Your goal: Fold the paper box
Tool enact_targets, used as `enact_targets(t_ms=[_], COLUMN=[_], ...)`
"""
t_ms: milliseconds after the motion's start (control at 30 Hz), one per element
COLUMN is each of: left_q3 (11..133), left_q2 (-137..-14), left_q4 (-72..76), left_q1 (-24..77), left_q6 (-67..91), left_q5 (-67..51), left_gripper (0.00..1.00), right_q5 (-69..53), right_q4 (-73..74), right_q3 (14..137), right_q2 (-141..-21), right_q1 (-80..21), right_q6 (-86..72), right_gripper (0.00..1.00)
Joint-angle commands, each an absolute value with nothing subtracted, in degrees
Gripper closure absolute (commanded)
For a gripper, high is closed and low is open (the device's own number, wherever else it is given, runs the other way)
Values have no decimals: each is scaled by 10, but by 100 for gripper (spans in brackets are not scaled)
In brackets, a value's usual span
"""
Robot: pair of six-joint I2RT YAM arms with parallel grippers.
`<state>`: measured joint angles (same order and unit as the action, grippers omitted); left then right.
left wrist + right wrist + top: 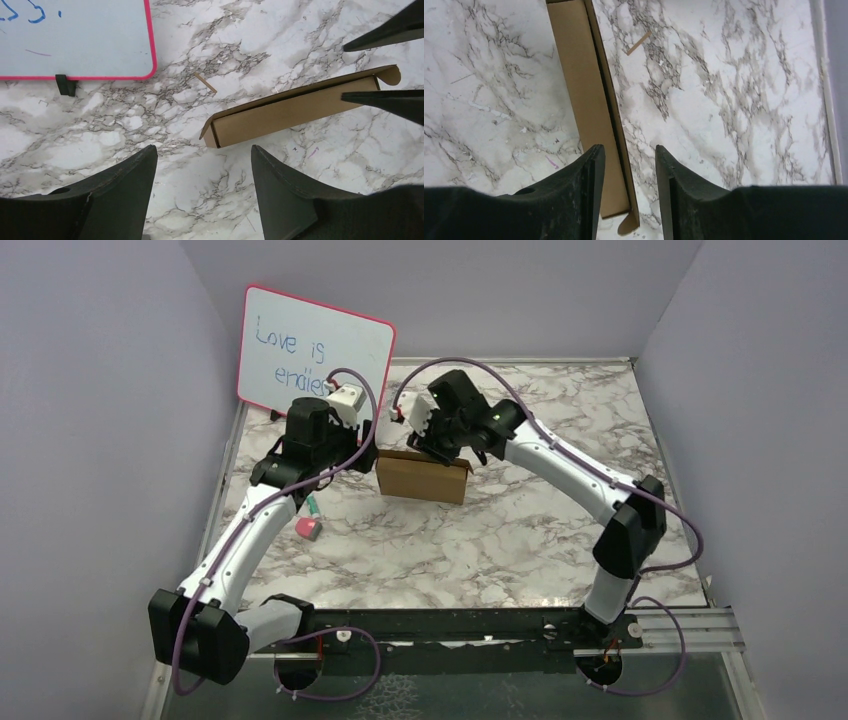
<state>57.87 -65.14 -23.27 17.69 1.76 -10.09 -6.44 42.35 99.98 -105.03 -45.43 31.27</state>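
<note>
The paper box point(422, 478) appears almost finished. It stands on the marble table point(520, 540) as a long, shallow rectangular box, with its walls up and the lid laid down over them. What is left, in my judgement, is only the closing. A dark slit runs along one long edge, so the lid is not fully seated. A rounded tab point(391, 75) at one end sticks out instead of being tucked in, and the corner flap point(206, 134) at the opposite end gapes a little too. The right gripper point(627, 150) hangs directly over the tab end, its jaws parted and clamping nothing. The edge with the slit passes below, between its two fingers, and the rest of the box stretches away ahead of it. Whether a finger touches the cardboard I cannot tell. The left gripper point(203, 150) is spread wide and empty; the box lies ahead of its fingertips and somewhat to their right, apart from them. The whiteboard point(75, 37) stands ahead of this gripper to its left, and a thin brown strip point(205, 82) lies on the table between whiteboard and box.
</note>
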Motion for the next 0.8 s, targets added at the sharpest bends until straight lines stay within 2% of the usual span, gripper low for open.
enact_targets(t_ms=[0, 233, 400, 567, 767], left_q3=[620, 653, 675, 690, 707], left_q2=[-677, -728, -759, -776, -793], left_q4=[-258, -282, -302, -310, -320], left_q1=[173, 173, 173, 173, 173], left_q6=[-24, -57, -69, -75, -84], left_q5=[-121, -127, -122, -125, -125], left_gripper=[30, 31, 34, 39, 50], right_q5=[5, 92, 129, 118, 120], right_q4=[392, 402, 403, 363, 340], right_q3=[960, 848, 769, 723, 710], right_q2=[-971, -877, -815, -780, -799], right_q1=[-457, -453, -443, -439, -431], right_q6=[210, 42, -14, -32, -39], right_gripper=[53, 50, 50, 53, 62])
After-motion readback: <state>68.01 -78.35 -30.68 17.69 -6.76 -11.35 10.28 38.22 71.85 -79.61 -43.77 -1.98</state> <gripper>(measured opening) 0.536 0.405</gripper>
